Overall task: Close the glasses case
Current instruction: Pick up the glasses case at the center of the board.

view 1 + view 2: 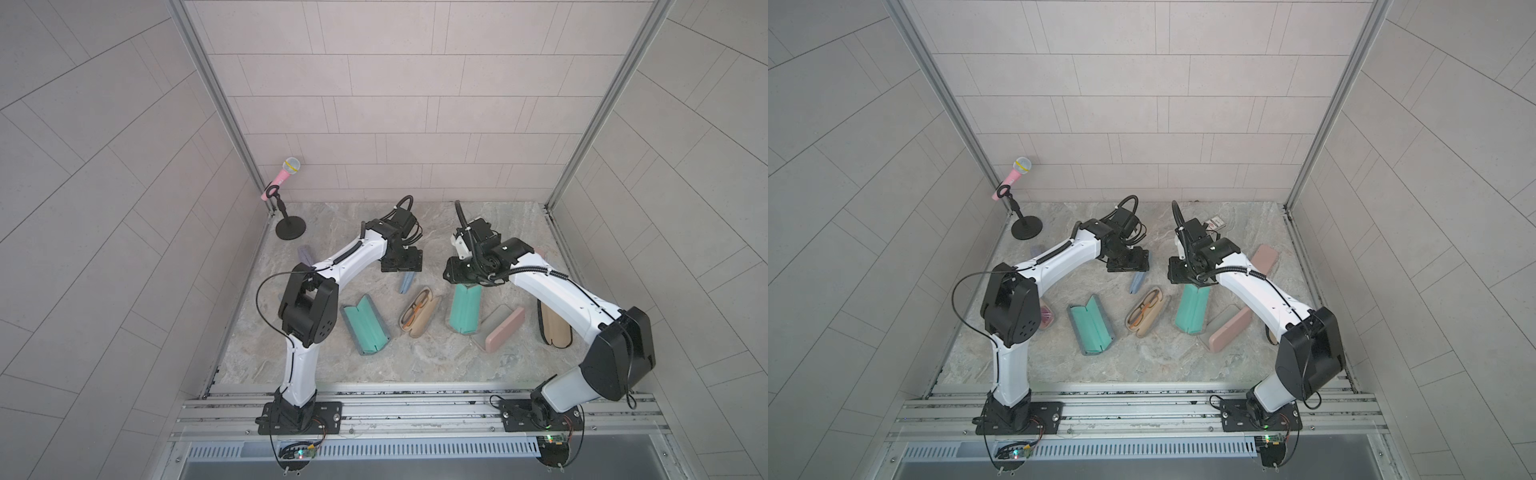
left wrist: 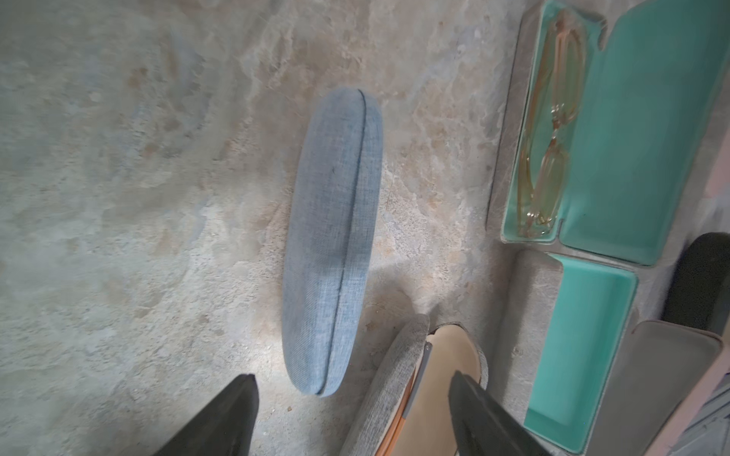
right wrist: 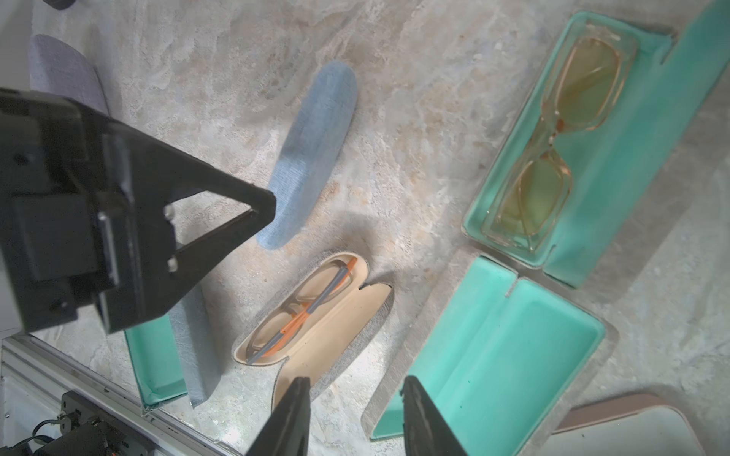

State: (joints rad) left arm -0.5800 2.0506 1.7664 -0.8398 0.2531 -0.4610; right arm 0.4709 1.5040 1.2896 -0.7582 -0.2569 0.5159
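On the desk (image 1: pixel 415 361), a shut blue case (image 2: pixel 332 237) lies under the spread left hand (image 2: pixel 351 378); the right hand (image 3: pixel 355 380), also spread, hangs over an open teal case (image 3: pixel 493 335).

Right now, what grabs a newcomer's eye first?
Bright teal linings: an empty teal case lies open end to end with a second teal case holding yellow glasses, mid-table. Beside them a beige case lies open; a pink microphone stands in the far left corner.

The blue glasses case (image 2: pixel 333 237) is matt woven cloth; the table (image 2: pixel 118 197) looks like rough, marbled stone. The grey case (image 3: pixel 347 327) wears coarse cloth outside and smooth cream lining, and the amber glasses (image 3: pixel 553 134) are glossy translucent plastic.
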